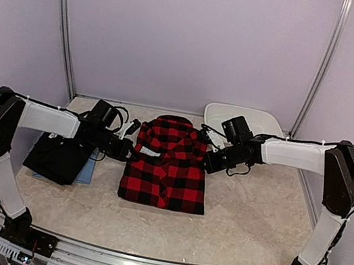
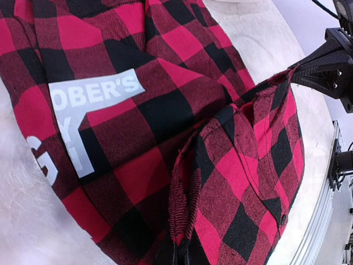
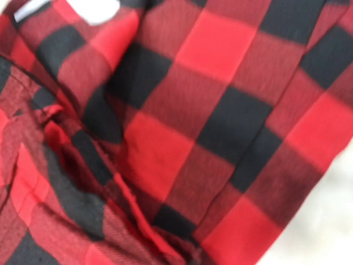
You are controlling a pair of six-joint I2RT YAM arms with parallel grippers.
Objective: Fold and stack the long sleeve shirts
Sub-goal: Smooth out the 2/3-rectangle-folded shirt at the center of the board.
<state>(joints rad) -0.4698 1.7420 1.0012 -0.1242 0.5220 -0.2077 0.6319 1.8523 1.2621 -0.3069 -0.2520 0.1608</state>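
Observation:
A red-and-black checked flannel shirt (image 1: 167,168) lies folded in the middle of the table, collar to the back. My left gripper (image 1: 130,152) is at its left edge, shut on a raised fold of the fabric (image 2: 185,221). At the shirt's right edge my right gripper (image 1: 208,163) is shut on the cloth too, pulling up a corner (image 2: 284,83). In the right wrist view the flannel (image 3: 209,127) fills the frame and hides the fingers. A folded black shirt (image 1: 57,156) lies at the left on a light blue one (image 1: 87,173).
A white oval basin (image 1: 242,121) stands at the back right, behind the right arm. A grey printed label (image 2: 83,110) shows on the flannel. Purple walls close in the back and both sides.

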